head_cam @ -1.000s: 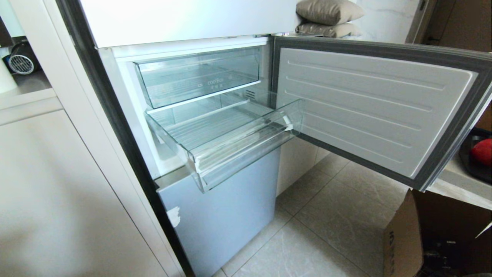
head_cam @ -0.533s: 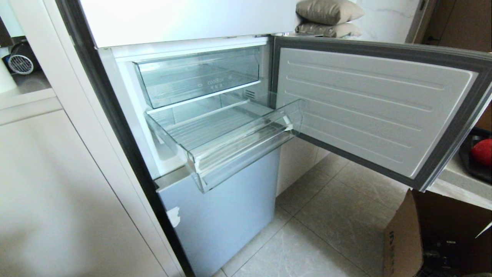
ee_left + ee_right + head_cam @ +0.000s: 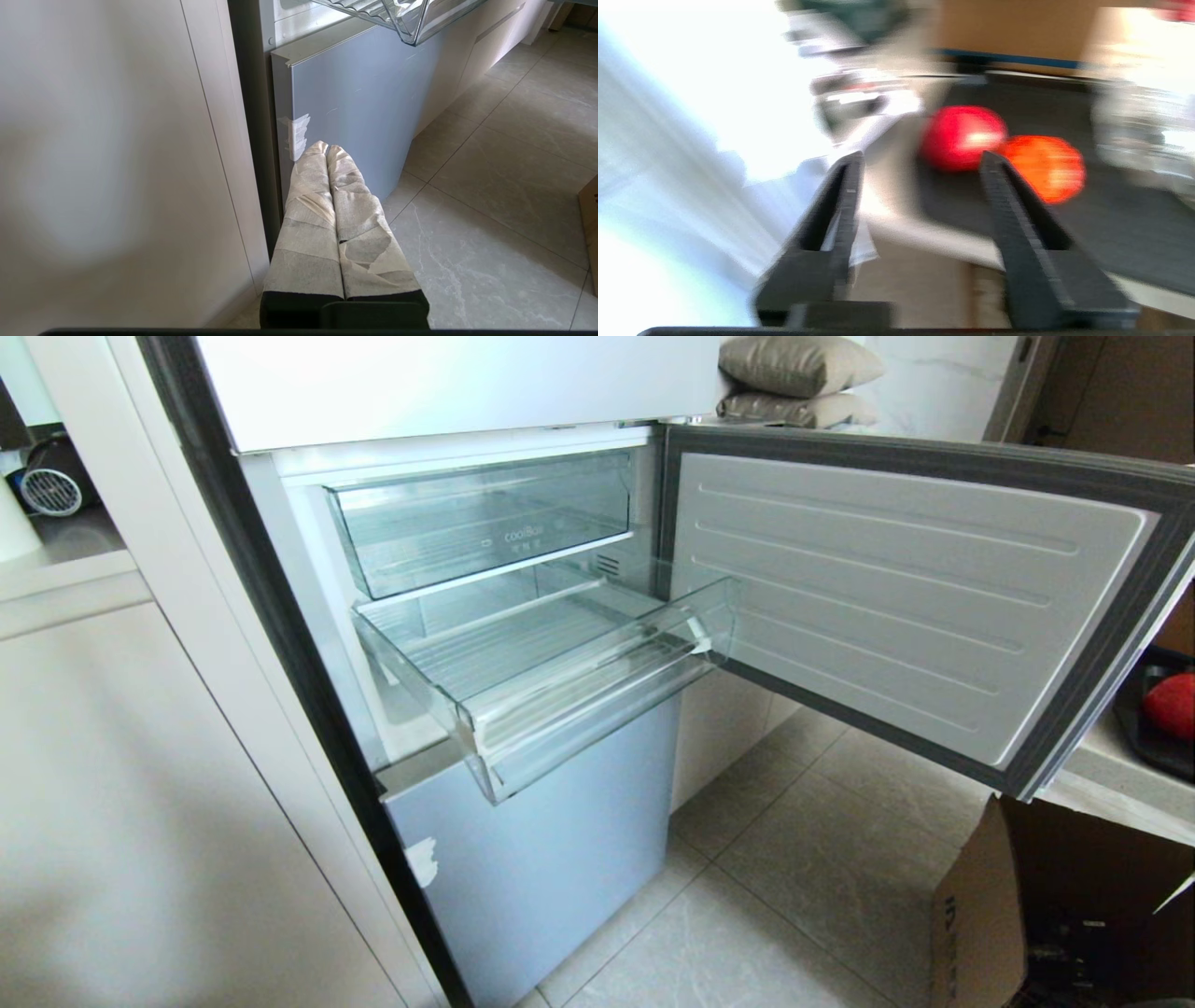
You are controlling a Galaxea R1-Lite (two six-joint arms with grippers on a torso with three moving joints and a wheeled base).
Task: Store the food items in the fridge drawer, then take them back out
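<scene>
Fridge drawer (image 3: 560, 681): we see it pulled out below the lettered upper drawer (image 3: 485, 527); ribbed floor bare, nothing in it. Its front corner also shows in the left wrist view (image 3: 411, 18).
Upper drawer: clear, pushed in, we make out no contents.
Fridge door (image 3: 915, 597): swung open to the right.
Food items: we count two in the right wrist view, a red ball (image 3: 964, 137) and an orange-red ball (image 3: 1045, 168), touching each other on a dark tray (image 3: 1111, 224). In the head view only one red ball (image 3: 1174, 705) shows, cut off at the picture edge, on the tray (image 3: 1134, 709) on a counter beyond the door.
Hard to make out: the right wrist view is smeared; we cannot read the balls' surface or the things behind the tray.
Right gripper (image 3: 920, 161): outside the head view; fingers apart at a moderate gap, nothing between them, pointing toward the two balls, short of the tray.
Left gripper (image 3: 326, 148): low beside the grey lower fridge door (image 3: 359, 107); taped fingers pressed together, holding nothing.
</scene>
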